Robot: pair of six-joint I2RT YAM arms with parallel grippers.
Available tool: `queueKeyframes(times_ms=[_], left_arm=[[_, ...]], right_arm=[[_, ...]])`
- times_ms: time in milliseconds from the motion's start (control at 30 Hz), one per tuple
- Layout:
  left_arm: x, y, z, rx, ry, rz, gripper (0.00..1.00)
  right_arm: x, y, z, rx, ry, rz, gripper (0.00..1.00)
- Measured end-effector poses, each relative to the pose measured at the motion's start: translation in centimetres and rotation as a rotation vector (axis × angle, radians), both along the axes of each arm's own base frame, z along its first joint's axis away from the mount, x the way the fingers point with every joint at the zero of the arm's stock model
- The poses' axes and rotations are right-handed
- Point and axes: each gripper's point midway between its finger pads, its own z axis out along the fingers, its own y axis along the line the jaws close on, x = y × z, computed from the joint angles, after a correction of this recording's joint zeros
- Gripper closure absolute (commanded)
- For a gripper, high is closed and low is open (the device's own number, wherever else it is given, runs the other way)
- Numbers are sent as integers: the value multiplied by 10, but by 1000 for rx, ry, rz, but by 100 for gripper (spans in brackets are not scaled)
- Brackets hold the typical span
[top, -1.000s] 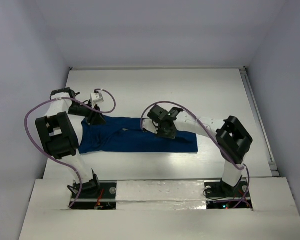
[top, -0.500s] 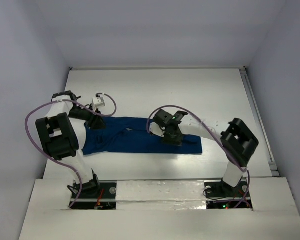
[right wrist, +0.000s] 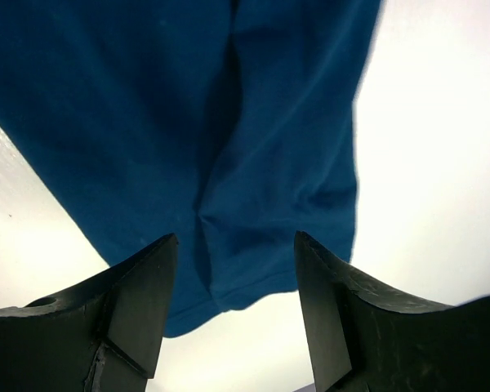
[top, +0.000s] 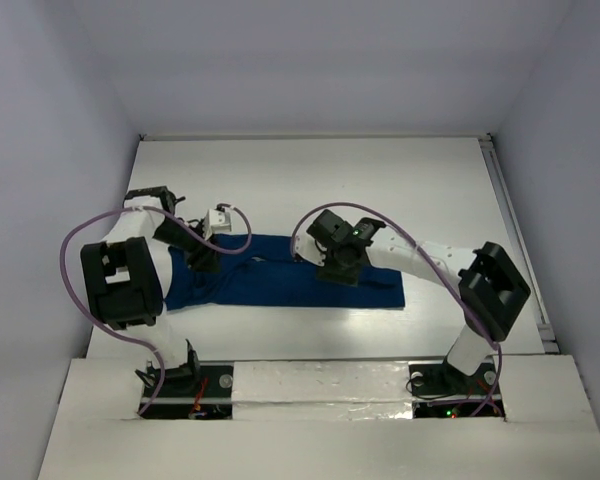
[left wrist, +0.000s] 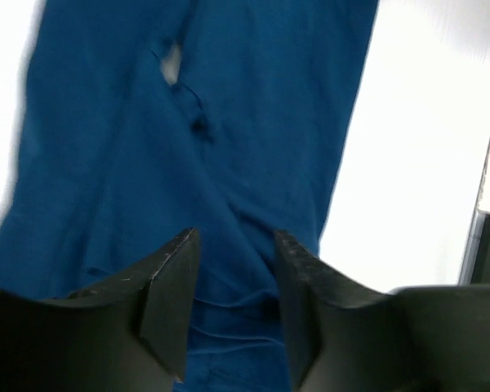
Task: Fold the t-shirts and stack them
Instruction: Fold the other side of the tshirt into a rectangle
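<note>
Top view: a dark blue t-shirt (top: 280, 282) lies as a long band across the middle of the white surface (top: 310, 180). The left arm (top: 122, 282) reaches over its left end and the right arm (top: 430, 262) over its middle.

Left wrist view: the jaws stand apart above wrinkled cloth, with bare surface at right.

Right wrist view: the jaws stand apart over the cloth's lower edge.

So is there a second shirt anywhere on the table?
No, the overhead view shows just one blue t-shirt, lying stretched out on the white table.
</note>
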Motion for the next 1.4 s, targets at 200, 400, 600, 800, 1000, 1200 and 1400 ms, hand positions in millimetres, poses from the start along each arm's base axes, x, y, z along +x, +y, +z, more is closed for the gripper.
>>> queueKeyframes(times_ms=[200, 400, 600, 800, 1000, 1200, 1400], left_arm=[[-16, 11, -18, 80, 77, 12, 46], [-2, 8, -24, 110, 51, 52, 45], [11, -25, -41, 129, 2, 83, 46], [25, -44, -45, 146, -65, 150, 48], [48, -40, -43, 160, -129, 237, 52], [52, -37, -42, 174, -139, 269, 50], [43, -35, -46, 188, -114, 248, 50]], right_arm=[[-10, -6, -18, -32, 55, 6, 35], [-13, -2, -20, -11, 75, 9, 35], [-12, 0, -20, -1, 72, 5, 35], [-11, 3, -19, 16, 68, -5, 35], [-13, 4, -20, 22, 75, -4, 36], [-13, 5, -20, 25, 79, -2, 36], [-13, 5, -20, 24, 78, -2, 35]])
